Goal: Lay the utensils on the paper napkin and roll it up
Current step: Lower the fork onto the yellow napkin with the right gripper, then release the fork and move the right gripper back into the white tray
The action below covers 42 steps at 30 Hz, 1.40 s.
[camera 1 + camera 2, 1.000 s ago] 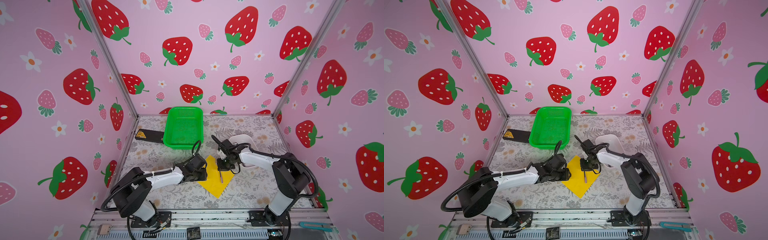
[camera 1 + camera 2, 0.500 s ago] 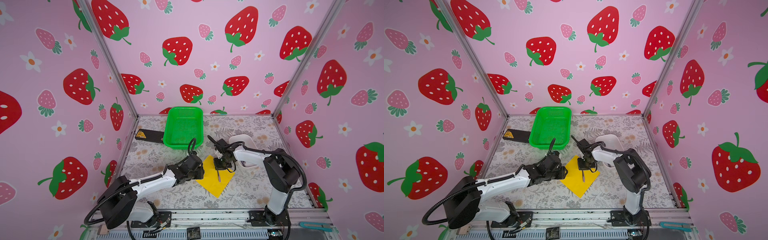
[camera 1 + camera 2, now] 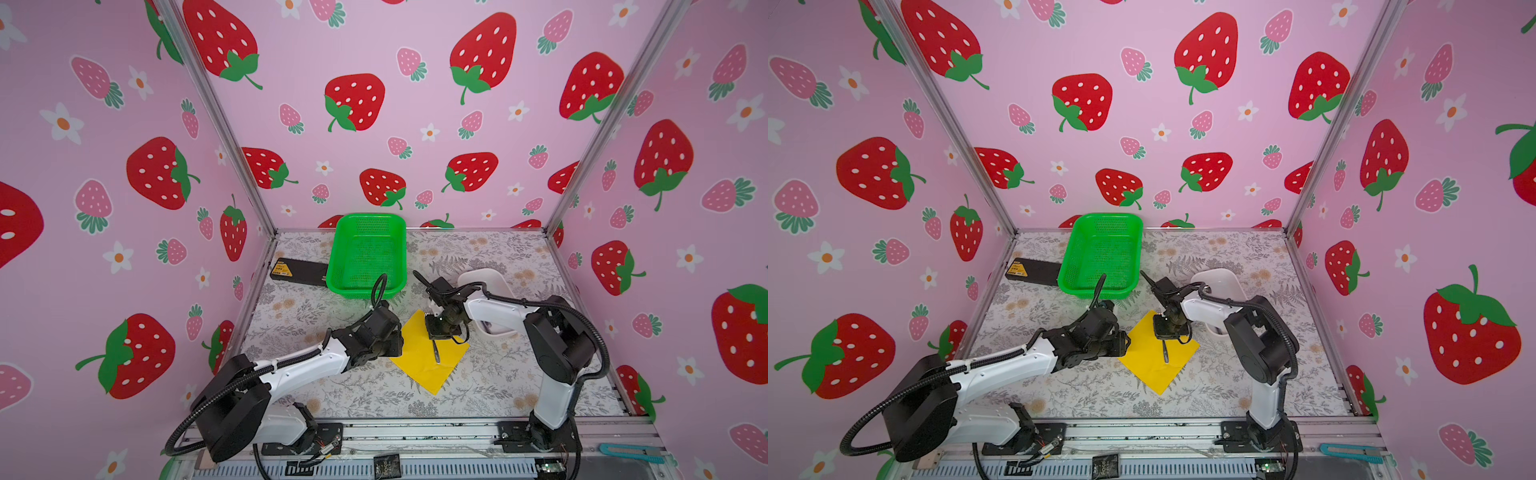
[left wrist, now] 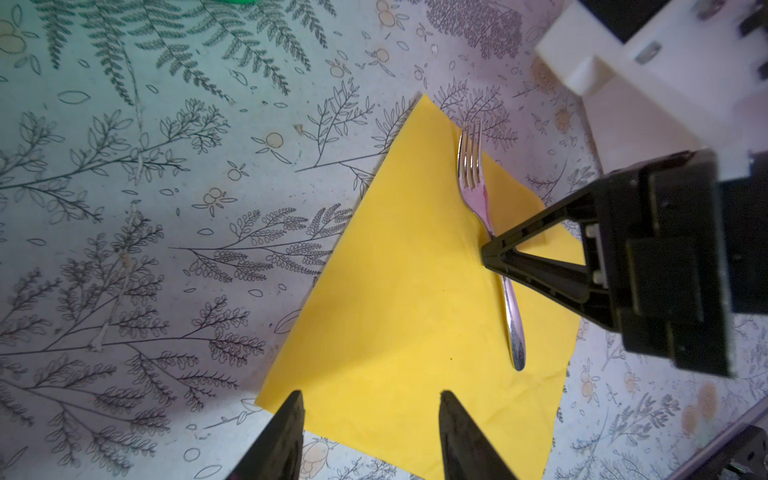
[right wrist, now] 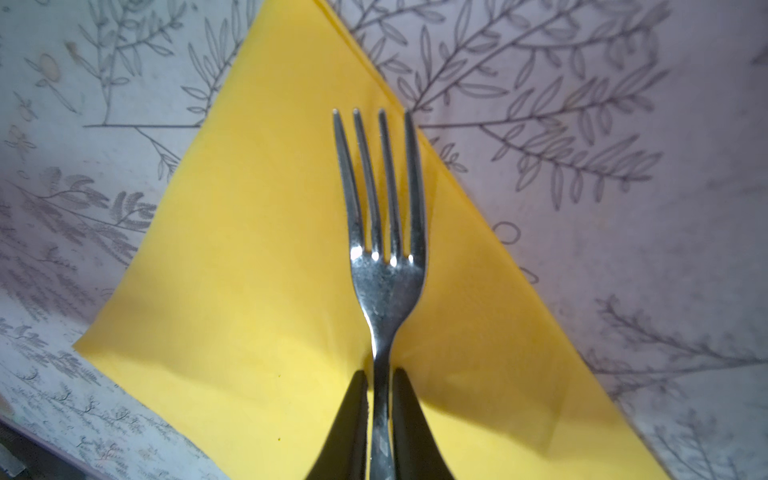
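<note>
At the middle of the tabletop [image 3: 332, 386], the paper napkin [image 3: 415, 361] lies flat as a bright yellow diamond, one corner toward the green basket [image 3: 370, 217]. On its right half rests a slim, shiny silver fork [image 4: 473, 187], tines toward the back. The left arm [image 3: 299, 370] and right arm [image 3: 498, 311] reach low and inward. The left hand [image 4: 372, 395] hovers over the napkin's left edge, fingers apart and empty. The right hand [image 5: 380, 374] points down, its fingers close on either side of the fork's neck; pinching or just clear, I cannot tell. Pink strawberry walls [image 3: 374, 137] enclose the fern-printed tabletop. A white dish [image 3: 482, 276] sits behind the right arm.
</note>
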Each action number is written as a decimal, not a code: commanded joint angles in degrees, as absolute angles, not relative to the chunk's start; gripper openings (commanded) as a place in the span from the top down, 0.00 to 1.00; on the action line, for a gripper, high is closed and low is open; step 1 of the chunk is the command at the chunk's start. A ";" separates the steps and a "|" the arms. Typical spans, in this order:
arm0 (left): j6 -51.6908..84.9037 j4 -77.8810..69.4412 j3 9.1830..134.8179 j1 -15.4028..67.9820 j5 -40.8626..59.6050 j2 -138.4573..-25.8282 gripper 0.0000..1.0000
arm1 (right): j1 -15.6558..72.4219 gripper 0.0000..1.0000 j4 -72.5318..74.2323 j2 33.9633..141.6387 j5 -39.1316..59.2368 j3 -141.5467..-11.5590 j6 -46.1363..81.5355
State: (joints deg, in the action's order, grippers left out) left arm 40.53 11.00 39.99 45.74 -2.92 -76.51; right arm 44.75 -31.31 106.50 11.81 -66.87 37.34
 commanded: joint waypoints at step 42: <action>30.68 17.93 48.85 43.86 -8.74 -72.74 0.07 | 20.08 0.76 -37.95 92.07 2.33 -66.65 23.94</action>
